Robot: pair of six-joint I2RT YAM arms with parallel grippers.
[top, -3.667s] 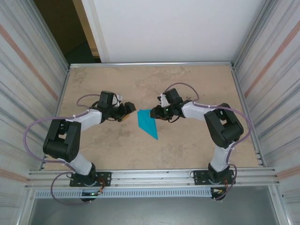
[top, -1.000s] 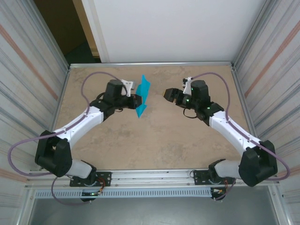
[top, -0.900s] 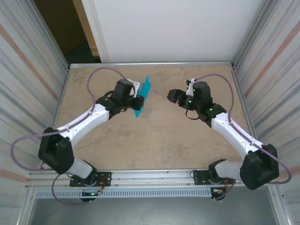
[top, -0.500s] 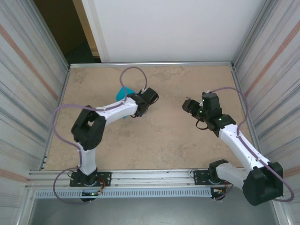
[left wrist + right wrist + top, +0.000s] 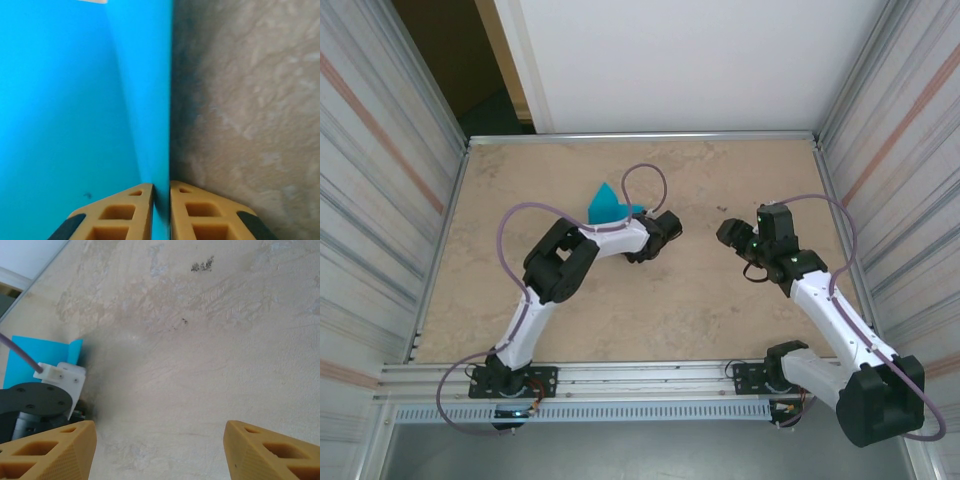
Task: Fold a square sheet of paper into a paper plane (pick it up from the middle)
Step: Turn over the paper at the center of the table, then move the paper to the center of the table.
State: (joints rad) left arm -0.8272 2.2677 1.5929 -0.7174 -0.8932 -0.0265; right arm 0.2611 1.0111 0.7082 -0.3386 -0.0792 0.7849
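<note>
Top external view: left arm [image 5: 555,268] and right arm [image 5: 830,310] rise from the near rail [image 5: 640,375], each trailing one purple cable [image 5: 645,172]. The right gripper [image 5: 730,232] hangs spread wide over the table [image 5: 720,310], holding nothing. The left gripper [image 5: 161,212] pinches the one blue plane [image 5: 608,206] at its folded edge. The plane is mid-table, short of the white wall [image 5: 700,60], its near edge hidden by the left arm.
</note>
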